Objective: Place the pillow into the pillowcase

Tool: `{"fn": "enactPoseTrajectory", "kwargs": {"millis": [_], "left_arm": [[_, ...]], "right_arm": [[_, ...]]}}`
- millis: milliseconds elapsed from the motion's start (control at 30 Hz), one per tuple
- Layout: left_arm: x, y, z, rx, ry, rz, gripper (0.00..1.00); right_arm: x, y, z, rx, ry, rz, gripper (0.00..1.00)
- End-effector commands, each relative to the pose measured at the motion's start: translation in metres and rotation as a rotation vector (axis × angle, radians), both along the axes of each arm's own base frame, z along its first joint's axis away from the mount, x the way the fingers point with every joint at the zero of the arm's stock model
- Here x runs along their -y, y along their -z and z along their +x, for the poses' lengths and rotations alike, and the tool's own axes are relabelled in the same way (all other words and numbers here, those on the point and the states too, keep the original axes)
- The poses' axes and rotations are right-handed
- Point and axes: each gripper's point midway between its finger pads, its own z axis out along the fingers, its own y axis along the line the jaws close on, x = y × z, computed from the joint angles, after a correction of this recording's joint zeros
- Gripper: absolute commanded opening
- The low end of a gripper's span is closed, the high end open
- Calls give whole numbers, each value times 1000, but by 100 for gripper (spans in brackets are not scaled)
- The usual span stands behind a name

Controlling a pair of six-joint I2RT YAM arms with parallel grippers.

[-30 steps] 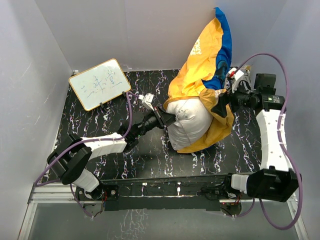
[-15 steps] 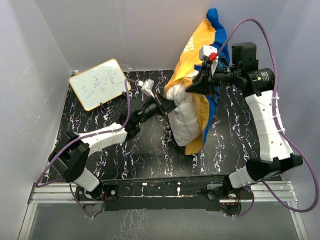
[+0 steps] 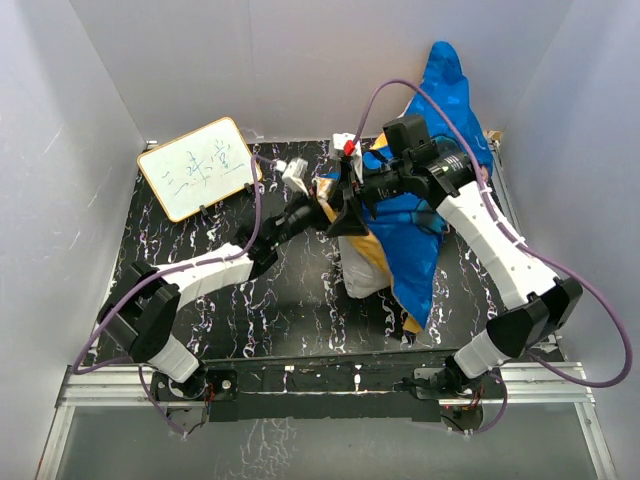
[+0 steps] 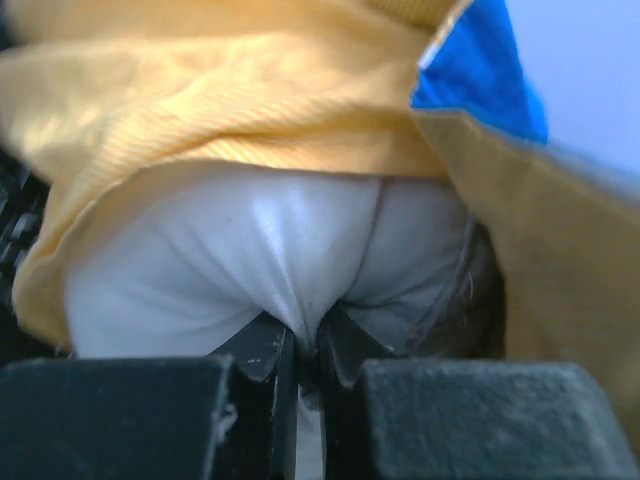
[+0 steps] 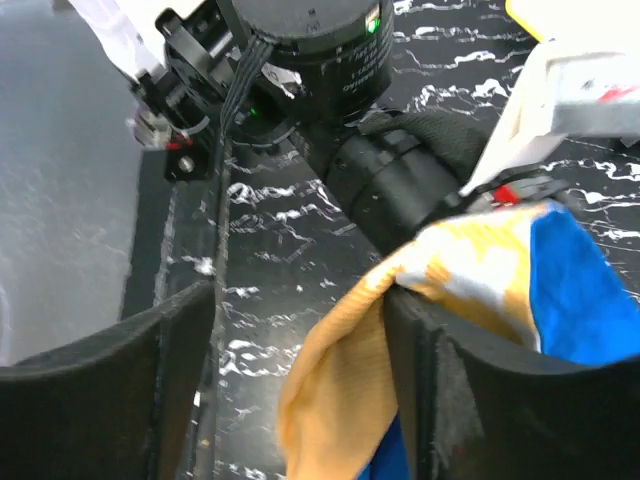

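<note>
Mostly the pillow (image 3: 362,272) is hidden under the pillowcase (image 3: 425,225) at mid-tabletop (image 3: 170,240); only its lower white end shows. My left end effector (image 4: 305,345) is clamped tight on a fold of pillow. My right end effector (image 5: 300,300) stands wide, with the pillowcase hem draped against one finger. Since half a second ago my right arm has swung leftward, and blue now faces up instead of orange.

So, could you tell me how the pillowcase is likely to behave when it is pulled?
Probably very floppy: the pillowcase hangs in loose folds from the right gripper. Likely light, since it drapes over the pillow without flattening it. It may slip off, as that gripper's jaws stand wide open, the cloth merely hooked over one finger.
</note>
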Motion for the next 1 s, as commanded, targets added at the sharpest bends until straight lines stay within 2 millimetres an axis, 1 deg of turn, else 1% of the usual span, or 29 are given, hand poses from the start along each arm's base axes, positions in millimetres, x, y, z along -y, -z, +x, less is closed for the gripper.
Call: {"fn": "enactPoseTrajectory", "kwargs": {"millis": [0, 33, 67, 100, 167, 200, 267, 333, 367, 433, 500, 533, 567, 600, 667, 733, 767, 867, 933, 967], "left_arm": [[-25, -5, -10, -10, -58, -70, 0], [-29, 2, -13, -27, -67, -74, 0], [-32, 1, -14, -26, -73, -83, 0], [-34, 2, -16, -31, -77, -88, 0], [-36, 4, -20, -38, -72, -100, 0], [-35, 4, -20, -41, -66, -111, 0], [-34, 7, -22, -50, -54, -125, 0], [-33, 9, -23, -58, -49, -138, 0], [-34, 11, -22, -62, -51, -143, 0], [-33, 12, -22, -68, -51, -153, 0], [-32, 11, -21, -69, -48, -164, 0], [-31, 10, -20, -68, -44, -168, 0], [-29, 9, -21, -70, -33, -174, 0], [-26, 8, -21, -68, -21, -183, 0], [-21, 3, -20, -72, 5, -207, 0], [-16, -4, -20, -74, 30, -243, 0], [-15, -7, -21, -75, 42, -260, 0], [-11, -16, -19, -70, 53, -289, 0], [-8, -21, -18, -68, 63, -304, 0], [-6, -23, -18, -67, 73, -312, 0]], "right_arm": [[22, -35, -12, 168, -48, 51, 85], [29, -48, -15, 207, -53, 83, 92], [36, -57, -19, 244, -56, 106, 95], [41, -62, -23, 275, -47, 117, 96], [53, -50, -28, 273, -10, 101, 96], [60, -40, -30, 258, 19, 84, 96], [75, -5, -34, 233, 81, 15, 96], [91, 31, -40, 252, 143, -67, 96], [100, 39, -47, 289, 173, -92, 97], [114, 64, -56, 306, 225, -149, 97], [131, 90, -55, 285, 352, -201, 96], [137, 89, -45, 321, 453, -177, 96], [143, 96, -40, 330, 532, -168, 97], [148, 96, -40, 359, 568, -152, 98], [146, 99, -44, 369, 575, -113, 98], [140, 104, -44, 306, 572, -89, 98], [139, 111, -42, 260, 581, -96, 99], [138, 130, -25, 157, 650, -122, 99], [130, 130, -21, 135, 630, -101, 99], [124, 127, -21, 137, 617, -79, 99]]}}
